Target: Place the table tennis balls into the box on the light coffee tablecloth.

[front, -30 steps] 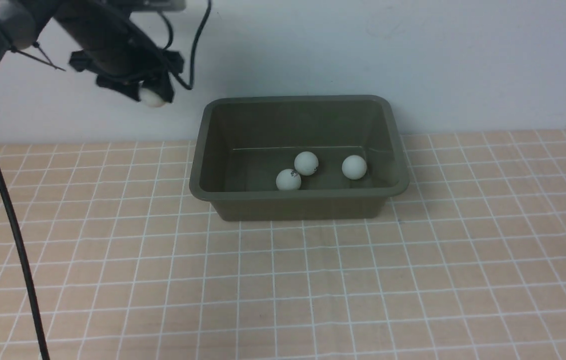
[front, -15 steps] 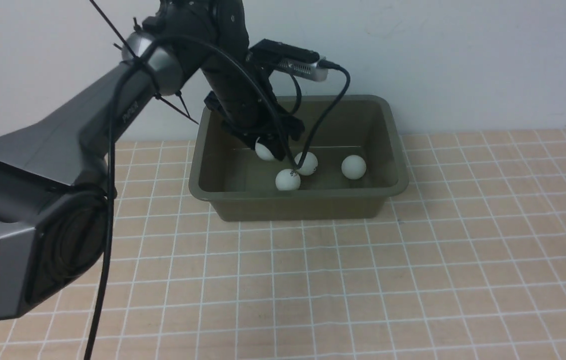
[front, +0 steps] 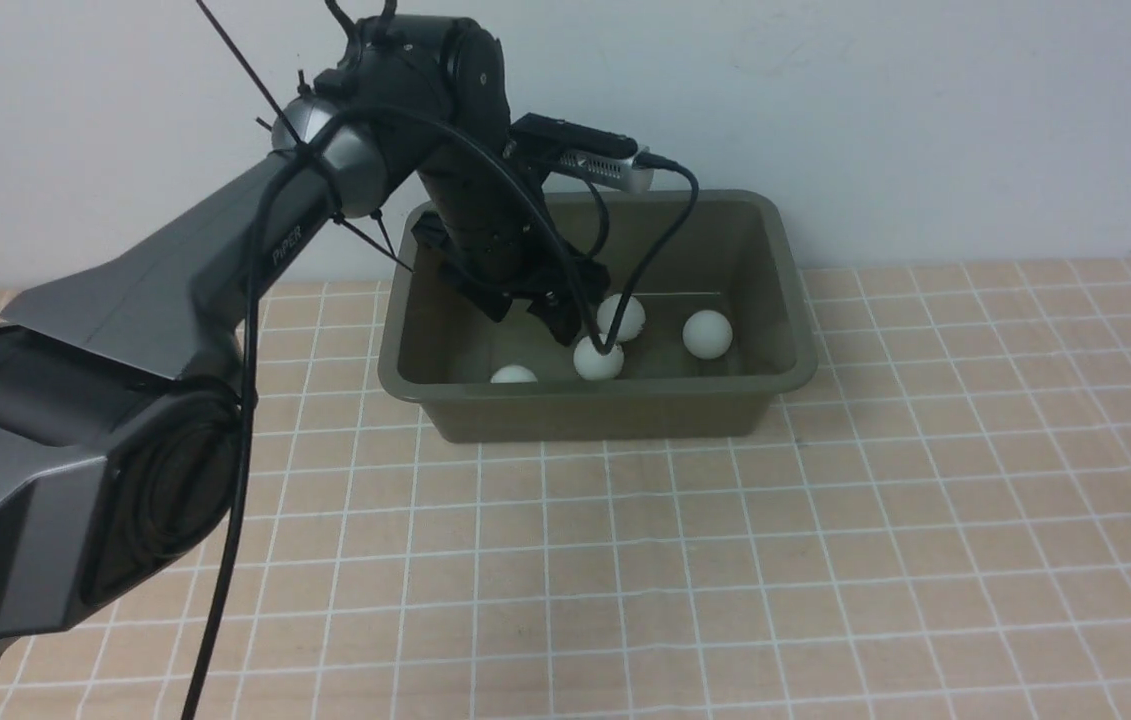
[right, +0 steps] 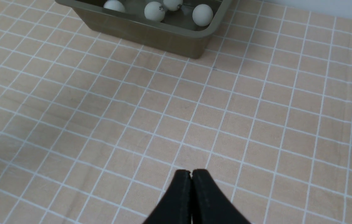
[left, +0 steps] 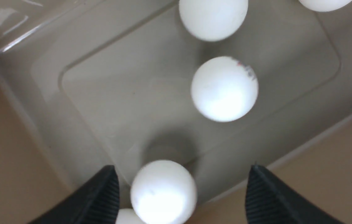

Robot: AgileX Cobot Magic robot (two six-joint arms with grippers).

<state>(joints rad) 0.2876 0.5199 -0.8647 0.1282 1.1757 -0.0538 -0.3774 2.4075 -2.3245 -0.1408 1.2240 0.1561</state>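
Four balls [front: 514, 375] lie in the box [front: 793, 300] on the tablecloth [front: 825, 560]; we note the left gripper [left: 180, 193] over it, jaws wide, one ball free between and below them; right gripper [right: 191, 177] pressed closed, empty, well apart.

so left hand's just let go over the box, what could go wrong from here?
1. The released ball lies right between the open left hand; reclosing or dipping could catch it.
2. The arm's cable hangs across the two middle balls; pulling out could flick them.
3. The hand sits inside the box; a sideways retreat could nudge it.
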